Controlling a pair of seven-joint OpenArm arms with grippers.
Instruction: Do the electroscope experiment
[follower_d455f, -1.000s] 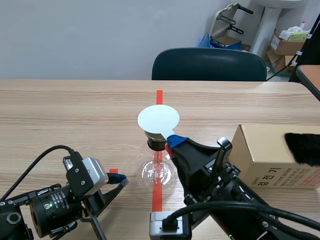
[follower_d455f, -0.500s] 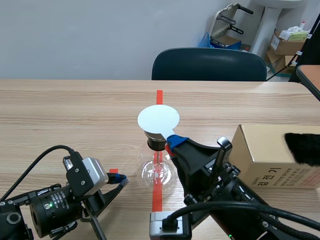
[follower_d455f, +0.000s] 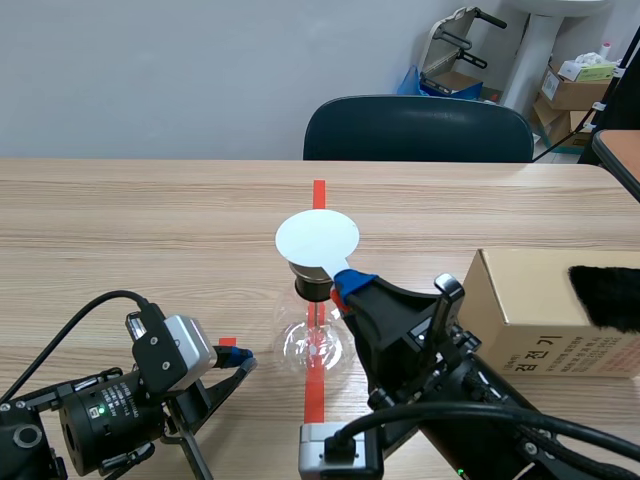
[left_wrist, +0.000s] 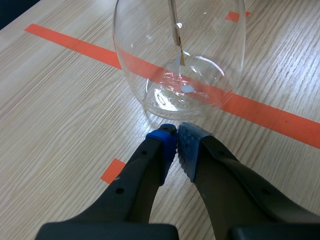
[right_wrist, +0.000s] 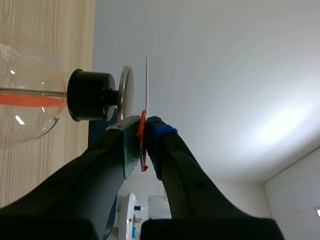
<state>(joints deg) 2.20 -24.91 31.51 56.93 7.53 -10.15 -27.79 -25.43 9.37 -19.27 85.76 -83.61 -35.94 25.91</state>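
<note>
While left jaws meet, right jaws pinch disc (follower_d455f: 317, 238).

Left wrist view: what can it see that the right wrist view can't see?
Only the left wrist view shows the left gripper, shut on nothing just before the glass flask, and the foil strip hanging inside it. Only the right wrist view shows the right gripper shut on a thin white disc, held edge-on beside the metal plate above the black stopper. Both show the glass flask.
</note>
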